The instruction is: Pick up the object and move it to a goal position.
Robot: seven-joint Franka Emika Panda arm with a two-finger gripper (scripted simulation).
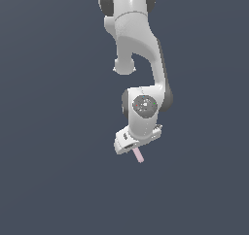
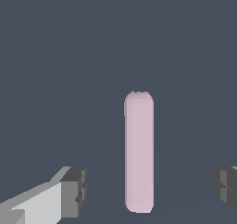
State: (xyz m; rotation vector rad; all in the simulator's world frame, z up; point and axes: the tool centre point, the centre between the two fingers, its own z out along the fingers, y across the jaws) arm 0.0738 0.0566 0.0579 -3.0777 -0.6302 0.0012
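Note:
The object (image 2: 139, 151) is a small pale pink bar with rounded ends, lying on the dark grey surface. In the wrist view it lies between the two dark fingertips of my gripper (image 2: 149, 189), closer to one than the other and touching neither. The jaws stand wide apart, so the gripper is open with nothing gripped. In the exterior view the white gripper (image 1: 132, 150) hangs low over the object (image 1: 139, 156), and only one pink end pokes out from under the hand. The rest of the bar is hidden there.
A uniform dark grey surface (image 1: 58, 180) fills both views. The white arm (image 1: 138, 49) comes down from the top of the exterior view. No other objects or goal marker show.

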